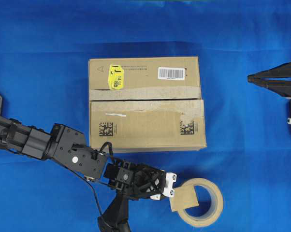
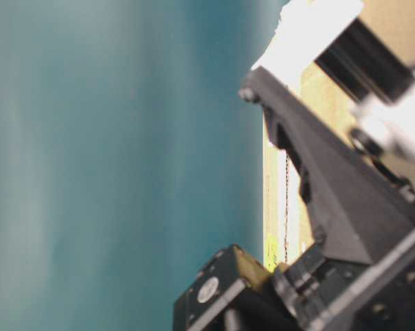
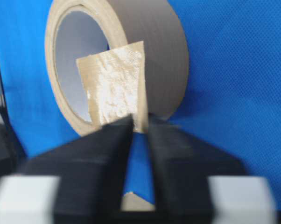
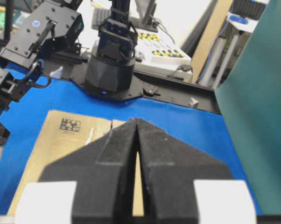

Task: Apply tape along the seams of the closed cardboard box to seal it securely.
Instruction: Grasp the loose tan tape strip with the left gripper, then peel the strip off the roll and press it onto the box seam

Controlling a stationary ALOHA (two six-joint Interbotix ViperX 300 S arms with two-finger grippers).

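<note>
Table-level view mostly blurred, blocked by an arm close to the lens. Near the box, left gripper jaws pinched on the tape at the roll; right gripper, well off to the box's right, jaws pressed together on nothing. One box, one seam untaped, one roll, one tape piece, all on the blue tabletop.

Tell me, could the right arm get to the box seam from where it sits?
Probably yes. The right hand is shut and empty beside the box, and only bare blue cloth lies between it and the seam.
</note>
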